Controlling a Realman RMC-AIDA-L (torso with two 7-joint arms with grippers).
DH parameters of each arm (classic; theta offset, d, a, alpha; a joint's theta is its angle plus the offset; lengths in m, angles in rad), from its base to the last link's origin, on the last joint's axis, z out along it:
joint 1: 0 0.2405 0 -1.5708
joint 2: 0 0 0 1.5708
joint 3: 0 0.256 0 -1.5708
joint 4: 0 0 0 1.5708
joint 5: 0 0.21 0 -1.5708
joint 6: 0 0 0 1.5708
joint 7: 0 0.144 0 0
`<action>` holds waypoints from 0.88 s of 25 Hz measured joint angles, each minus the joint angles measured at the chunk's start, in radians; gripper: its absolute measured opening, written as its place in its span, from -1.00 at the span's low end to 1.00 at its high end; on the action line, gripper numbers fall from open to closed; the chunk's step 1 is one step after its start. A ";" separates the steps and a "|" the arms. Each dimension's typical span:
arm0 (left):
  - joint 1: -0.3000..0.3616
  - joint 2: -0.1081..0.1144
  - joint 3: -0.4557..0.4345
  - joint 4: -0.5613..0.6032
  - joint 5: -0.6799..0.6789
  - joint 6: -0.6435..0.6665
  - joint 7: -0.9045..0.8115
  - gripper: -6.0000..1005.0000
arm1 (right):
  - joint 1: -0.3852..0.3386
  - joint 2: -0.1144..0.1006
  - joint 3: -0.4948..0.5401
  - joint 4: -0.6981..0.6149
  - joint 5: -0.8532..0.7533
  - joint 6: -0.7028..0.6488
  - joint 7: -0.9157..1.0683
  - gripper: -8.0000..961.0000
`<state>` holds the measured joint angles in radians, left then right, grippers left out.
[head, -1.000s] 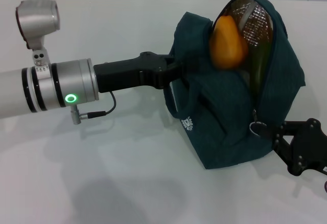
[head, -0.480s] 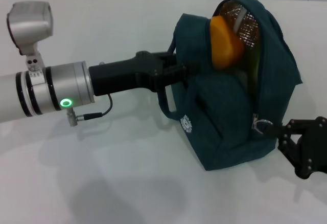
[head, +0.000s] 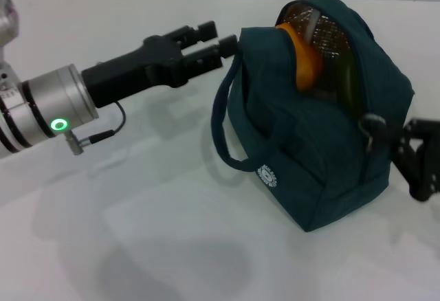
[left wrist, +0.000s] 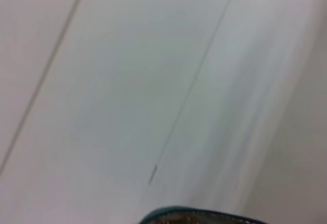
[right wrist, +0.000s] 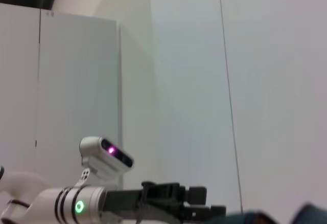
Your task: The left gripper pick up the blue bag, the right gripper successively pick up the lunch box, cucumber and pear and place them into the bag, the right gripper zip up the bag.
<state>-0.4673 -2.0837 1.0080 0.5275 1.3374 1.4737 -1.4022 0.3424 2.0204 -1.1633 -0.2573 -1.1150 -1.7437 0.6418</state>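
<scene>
Toward the worktop's [head: 137,232] far right corner stands the blue bag [head: 309,163], pear [head: 302,60] and cucumber [head: 346,84] inside. Left gripper [head: 223,43], fingers slightly parted, empty, beside its handle. Right gripper [head: 385,136] pinches the zipper pull [head: 371,124].

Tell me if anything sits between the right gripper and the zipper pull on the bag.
Nothing visible does. The right gripper is at the bag's right end, right against the metal ring pull. Along the open zipper, the pear bulges out near the top, which may hinder closing.
</scene>
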 joint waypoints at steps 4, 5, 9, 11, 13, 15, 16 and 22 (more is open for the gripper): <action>0.009 0.001 -0.009 0.005 -0.002 0.001 0.008 0.42 | 0.055 0.002 0.000 -0.003 0.034 0.007 0.000 -0.98; 0.012 0.001 -0.010 0.006 -0.003 0.001 0.009 0.42 | 0.075 0.002 0.000 -0.004 0.050 0.008 0.000 -0.98; 0.028 0.003 -0.039 0.010 -0.014 0.010 0.013 0.42 | 0.145 0.004 0.002 -0.004 0.102 0.025 -0.002 -0.98; 0.036 0.003 -0.068 0.010 -0.016 0.023 0.019 0.42 | 0.173 0.005 0.003 -0.004 0.117 0.047 -0.002 -0.97; 0.042 0.003 -0.085 0.009 -0.017 0.032 0.019 0.42 | 0.203 0.005 0.000 -0.005 0.131 0.071 0.000 -0.97; 0.047 0.004 -0.097 0.010 -0.017 0.035 0.015 0.42 | 0.228 0.006 -0.004 -0.005 0.133 0.084 0.002 -0.97; 0.048 0.004 -0.102 0.011 -0.017 0.035 0.014 0.42 | 0.244 0.007 -0.009 -0.005 0.132 0.091 0.004 -0.97; 0.066 0.004 -0.139 0.010 -0.018 0.036 0.012 0.41 | 0.330 0.008 -0.101 -0.009 0.132 0.114 0.005 -0.97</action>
<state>-0.4009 -2.0797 0.8690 0.5373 1.3191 1.5095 -1.3900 0.6721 2.0282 -1.2644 -0.2667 -0.9832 -1.6301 0.6468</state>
